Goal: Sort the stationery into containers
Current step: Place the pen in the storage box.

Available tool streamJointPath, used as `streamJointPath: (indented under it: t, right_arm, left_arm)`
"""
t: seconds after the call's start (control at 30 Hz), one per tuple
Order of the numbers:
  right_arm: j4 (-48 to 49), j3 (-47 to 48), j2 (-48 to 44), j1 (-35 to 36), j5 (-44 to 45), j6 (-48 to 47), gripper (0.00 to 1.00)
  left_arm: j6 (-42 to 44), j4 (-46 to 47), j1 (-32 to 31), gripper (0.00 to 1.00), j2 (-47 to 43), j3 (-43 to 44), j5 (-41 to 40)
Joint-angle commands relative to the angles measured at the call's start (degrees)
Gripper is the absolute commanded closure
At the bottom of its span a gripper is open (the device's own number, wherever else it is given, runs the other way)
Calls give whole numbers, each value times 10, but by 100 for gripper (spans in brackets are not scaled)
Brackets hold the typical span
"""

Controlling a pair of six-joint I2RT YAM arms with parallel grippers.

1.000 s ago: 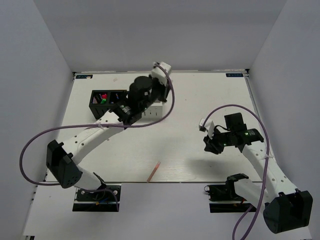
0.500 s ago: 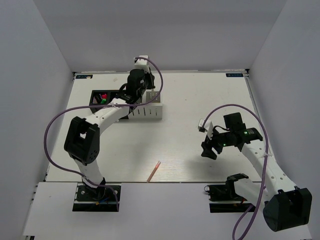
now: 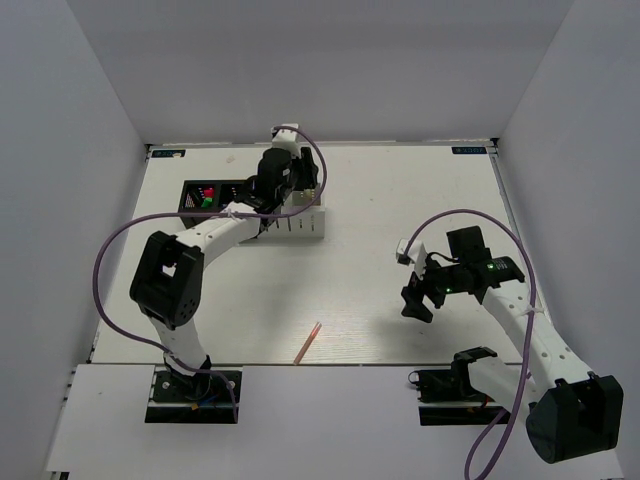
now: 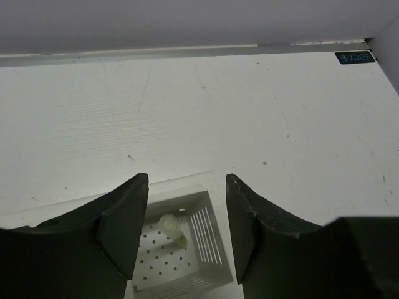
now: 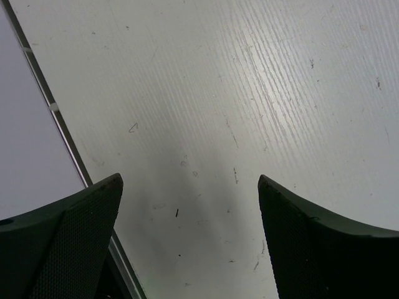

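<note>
At the back left stands the row of containers: a black cube [image 3: 203, 198] with pink and green caps showing in it, a second black one [image 3: 236, 192] partly under my left arm, and white cubes [image 3: 303, 225]. My left gripper [image 3: 300, 190] hovers over the white end, open. In the left wrist view its jaws [image 4: 186, 182] stand apart above a white perforated cube [image 4: 206, 233], where a small clear tube [image 4: 170, 228] lies on the floor. A thin orange stick [image 3: 308, 343] lies near the front edge. My right gripper [image 3: 414, 300] [image 5: 188, 182] is open over bare table.
The table's back edge and the rear wall [image 4: 187, 25] are just beyond the containers. In the right wrist view a metal table edge [image 5: 50, 106] runs along the left. The right arm's purple cable [image 3: 440, 218] loops above its wrist.
My left gripper moved over the white cubes and opened; the clear tube now lies in the cube. My right gripper opened wider.
</note>
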Motion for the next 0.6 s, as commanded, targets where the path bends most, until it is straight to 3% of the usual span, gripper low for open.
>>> streamJointPath:
  t: [0.0, 0.1, 0.13, 0.17, 0.2, 0.23, 0.27, 0.3, 0.33, 0.37, 0.4, 0.43, 0.47, 0.5, 0.57]
  right_arm:
    - [11, 0, -6, -1, -1, 4, 10]
    - [25, 3, -7, -2, 23, 26, 10]
    - [33, 0, -12, -2, 35, 37, 10]
    - [37, -2, -13, -2, 45, 45, 11]
    - [51, -5, -10, -2, 44, 52, 43]
    - [47, -4, -6, -2, 37, 48, 87]
    - [39, 7, 9, -2, 30, 72, 100]
    - [25, 30, 31, -1, 10, 90, 100]
    - [18, 30, 43, -1, 10, 90, 100]
    - [11, 55, 53, -2, -3, 109, 70]
    - [5, 68, 86, -2, -5, 122, 17]
    - [-18, 78, 100, -2, -16, 136, 9]
    - [-21, 102, 108, -2, -28, 144, 9]
    - [-21, 106, 136, -1, -35, 153, 9]
    - [4, 121, 156, 3, -16, 174, 9]
  left_arm:
    - [6, -1, 3, 36, -23, 3, 11]
    - [12, -10, -2, 35, -30, 9, 24]
    - [17, -13, -10, 50, -47, 10, 26]
    - [22, -28, -15, 74, -55, 12, 28]
    - [33, -43, -28, 97, -65, 23, 36]
    - [34, -68, -45, 100, -100, 30, 39]
    - [42, -160, -54, 100, -114, 38, 50]
    - [47, -232, -84, 100, -152, 41, 90]
    - [47, -232, -94, 100, -162, 45, 102]
    - [52, -367, -106, 87, -170, 55, 116]
    - [49, -416, -129, 71, -180, 61, 114]
    - [35, -507, -148, 57, -181, 68, 117]
    - [30, -550, -154, 49, -185, 68, 121]
    - [24, -614, -173, 34, -187, 60, 120]
    - [10, -653, -223, 26, -213, -18, 94]
